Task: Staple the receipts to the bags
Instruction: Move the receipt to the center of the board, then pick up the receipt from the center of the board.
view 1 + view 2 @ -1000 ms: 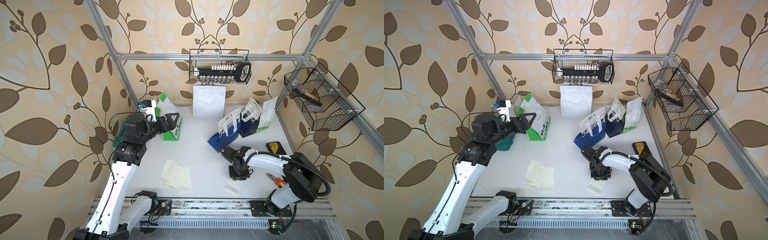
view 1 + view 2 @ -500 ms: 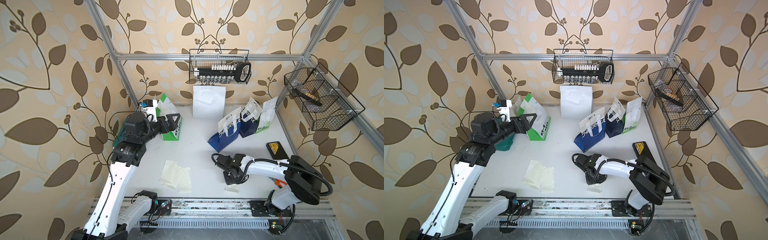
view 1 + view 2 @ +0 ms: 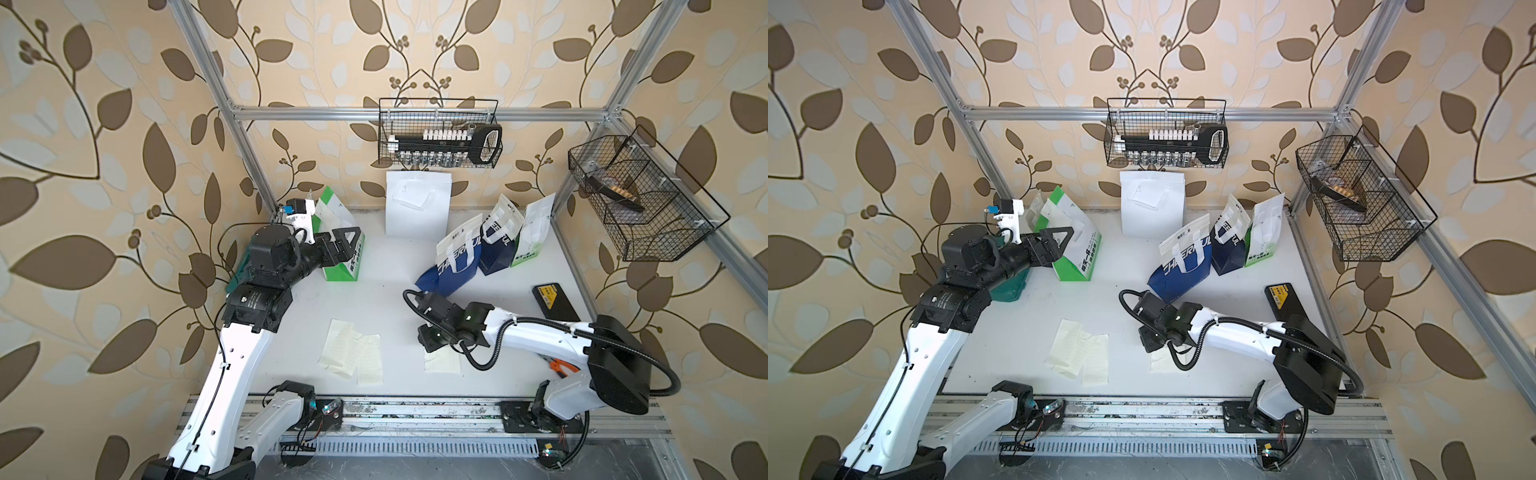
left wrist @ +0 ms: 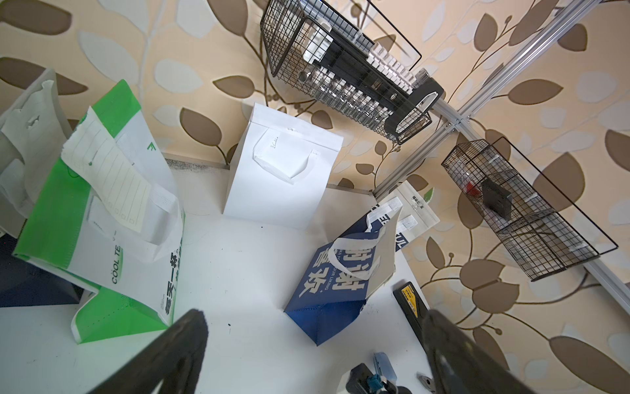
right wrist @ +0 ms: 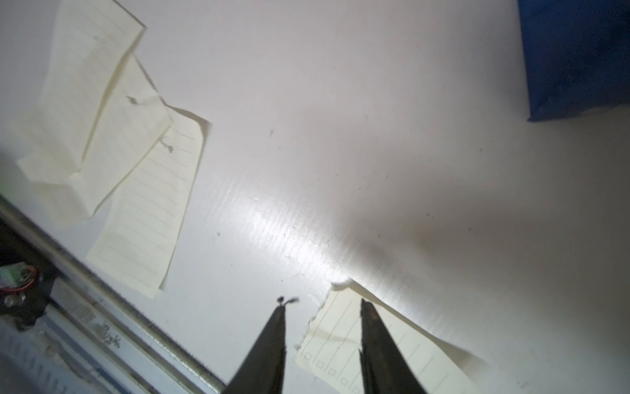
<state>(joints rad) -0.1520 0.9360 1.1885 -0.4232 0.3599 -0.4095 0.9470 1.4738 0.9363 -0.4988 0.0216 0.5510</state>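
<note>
The right gripper (image 5: 323,303) hangs low over a lone receipt (image 5: 335,344) near the front of the tabletop (image 3: 386,299). Its jaws stand a little apart with nothing between them. One tip is above the slip and the other is just off its ragged edge. The job in hand looks like picking up this slip, and that is where trouble is likeliest. The paper is thin and lies flat, so tips that close from this spot may skid over it and pinch nothing. They could also catch the already torn corner and rip or crumple it further. A sideways scrape could push the slip toward the metal rail at the front, where it would be harder to reach. The other loose receipts (image 3: 351,353) lie overlapped well to the side, so a double pick seems unlikely here. The left gripper (image 4: 313,312) is raised at the back, jaws wide apart and empty. It is close to a green-and-white bag (image 3: 347,270), which already carries a receipt (image 4: 109,170) near its top. That bag leans, so a careless swing of the arm could tip it. The blue bag (image 3: 451,266) next to the right arm also leans and could be knocked over as the arm lifts away. A limp slip could also fold on the way to a bag.
</note>
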